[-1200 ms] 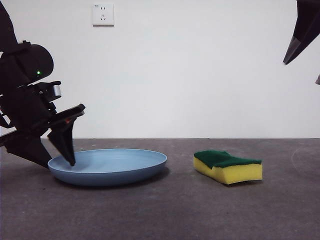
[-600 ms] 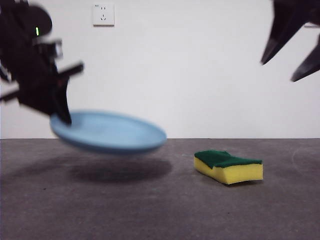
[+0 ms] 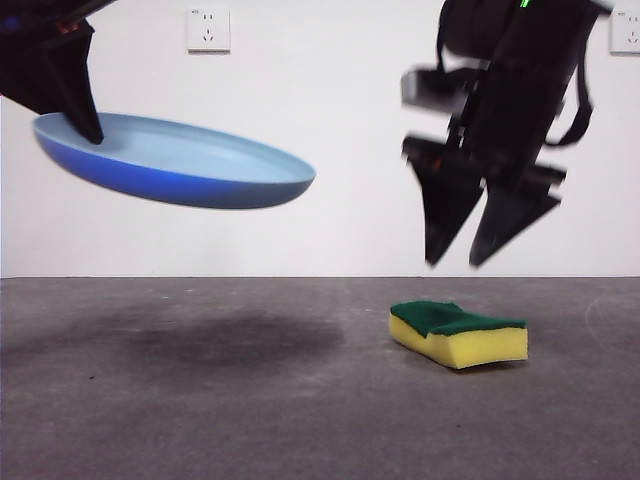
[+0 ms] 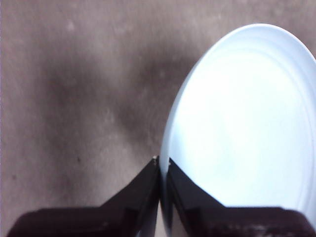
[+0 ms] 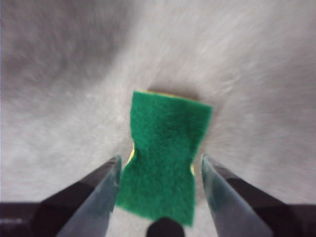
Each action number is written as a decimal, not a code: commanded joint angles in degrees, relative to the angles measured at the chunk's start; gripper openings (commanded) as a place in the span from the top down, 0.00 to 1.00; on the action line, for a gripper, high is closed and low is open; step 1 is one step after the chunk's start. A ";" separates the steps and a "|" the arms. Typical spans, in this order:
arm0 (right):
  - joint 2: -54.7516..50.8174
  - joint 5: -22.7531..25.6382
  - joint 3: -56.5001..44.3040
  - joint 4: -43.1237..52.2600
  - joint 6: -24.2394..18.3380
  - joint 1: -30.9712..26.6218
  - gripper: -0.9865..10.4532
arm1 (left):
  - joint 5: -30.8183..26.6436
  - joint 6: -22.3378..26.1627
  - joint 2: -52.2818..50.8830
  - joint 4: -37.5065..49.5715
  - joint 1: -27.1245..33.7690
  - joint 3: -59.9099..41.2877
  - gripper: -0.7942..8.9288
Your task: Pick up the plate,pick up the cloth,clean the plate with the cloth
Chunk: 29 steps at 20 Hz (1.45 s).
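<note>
**Plate in the air, sponge on the tabletop**

Left gripper first: its fingers are pinched tight on the rim of the plate, one finger on each face of the edge. In the front view that gripper sits at the upper left, and the plate hangs well clear of the tabletop, tilted, its free edge lower than the gripped edge. A soft shadow lies on the tabletop beneath it.

Over to the right gripper: fingers spread wide, nothing between them, with the sponge straight below, green face up. The front view shows this gripper blurred, poised above the sponge without touching it. The sponge lies flat on the tabletop, well apart from the plate.

A wall socket shows behind.
</note>
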 commanded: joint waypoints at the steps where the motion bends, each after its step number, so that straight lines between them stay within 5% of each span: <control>1: 3.28 0.17 -0.09 0.85 -0.48 0.46 0.67 | 0.13 1.16 0.15 -1.05 -0.28 -0.11 0.93; 8: 11.34 -0.22 -0.09 2.01 -0.46 0.59 0.69 | 0.11 1.09 0.17 -0.44 -0.74 -0.11 0.93; 12: 12.17 0.07 -0.09 2.12 -0.46 0.90 0.93 | -0.04 1.07 0.31 1.42 -1.16 -0.11 0.93; 17: 10.62 0.20 -0.04 1.88 0.07 1.25 0.93 | -7.39 1.07 3.28 2.16 -2.93 -0.11 0.93; 29: -8.66 -0.22 -0.07 5.07 5.81 10.56 0.93 | -5.38 -2.38 15.34 7.52 -13.70 -0.11 0.93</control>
